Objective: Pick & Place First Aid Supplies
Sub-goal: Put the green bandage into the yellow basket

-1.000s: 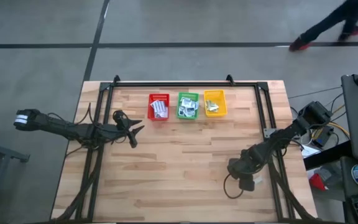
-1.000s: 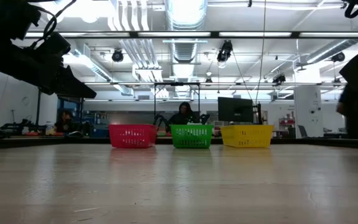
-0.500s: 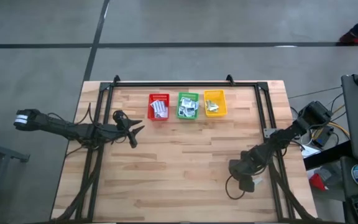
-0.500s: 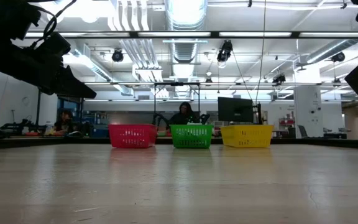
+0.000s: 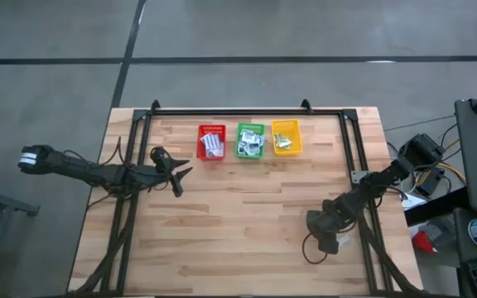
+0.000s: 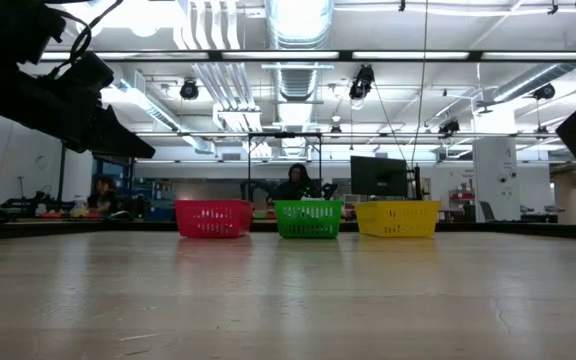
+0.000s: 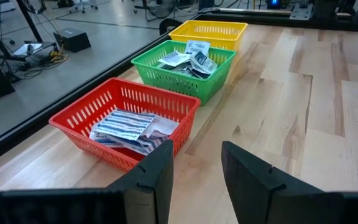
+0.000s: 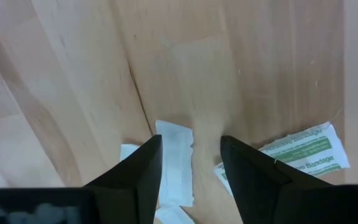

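Baskets stand in a row near the far edge of the wooden worktop (image 5: 247, 215): a red basket (image 5: 211, 142) with oblong white packets striped in blue (image 7: 124, 126), a green basket (image 5: 250, 140) with small white-and-blue square packets (image 7: 188, 60), and a yellow basket (image 5: 286, 137) with a packet or two that the left wrist view barely shows. The left gripper (image 5: 175, 170) hangs above the worktop just left of the red basket, its fingers (image 7: 151, 180) spread apart with nothing between them, pointing toward the row. The right gripper (image 5: 328, 241) is down near the front right corner of the worktop, pointing straight at the wood; its fingers (image 8: 143, 168) are parted and straddle a small white packet (image 8: 175, 163) lying flat, without closing on it. Just beside that packet lies a white packet with green print reading "Bandage" (image 8: 300, 151), and another white piece (image 8: 128, 152) shows partly behind one finger. In the low view, people sit at desks in the room beyond the baskets.
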Motion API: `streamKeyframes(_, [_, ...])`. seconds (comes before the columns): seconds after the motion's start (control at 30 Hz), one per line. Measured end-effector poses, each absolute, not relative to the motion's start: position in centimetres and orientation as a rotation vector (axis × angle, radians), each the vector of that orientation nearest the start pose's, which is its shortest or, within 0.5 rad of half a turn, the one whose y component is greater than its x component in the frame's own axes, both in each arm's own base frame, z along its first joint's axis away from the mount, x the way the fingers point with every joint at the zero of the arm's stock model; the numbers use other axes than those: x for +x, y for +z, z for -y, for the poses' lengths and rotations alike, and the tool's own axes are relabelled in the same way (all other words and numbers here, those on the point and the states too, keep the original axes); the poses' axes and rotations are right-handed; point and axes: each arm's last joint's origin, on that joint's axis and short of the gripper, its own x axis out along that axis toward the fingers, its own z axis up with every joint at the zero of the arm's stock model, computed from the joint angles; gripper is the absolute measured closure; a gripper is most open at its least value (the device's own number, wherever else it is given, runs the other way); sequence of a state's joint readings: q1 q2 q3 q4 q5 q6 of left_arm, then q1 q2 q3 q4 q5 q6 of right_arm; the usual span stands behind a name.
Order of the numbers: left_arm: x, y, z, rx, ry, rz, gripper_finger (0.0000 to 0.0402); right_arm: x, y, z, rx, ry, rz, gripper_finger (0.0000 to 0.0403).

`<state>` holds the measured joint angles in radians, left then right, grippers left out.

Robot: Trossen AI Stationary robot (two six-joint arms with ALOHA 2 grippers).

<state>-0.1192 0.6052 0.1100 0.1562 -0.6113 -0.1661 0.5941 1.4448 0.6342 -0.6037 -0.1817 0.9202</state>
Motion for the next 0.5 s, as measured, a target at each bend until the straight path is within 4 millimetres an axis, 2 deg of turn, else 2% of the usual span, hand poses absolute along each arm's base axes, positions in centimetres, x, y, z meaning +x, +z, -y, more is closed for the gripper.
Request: streamKeyframes(0.5, [13.42,15.96,-0.06,-0.046,0.512,-0.277,0.0268,17.6,13.13,-12.5,0.403,-0.128,-1.496,0.025])
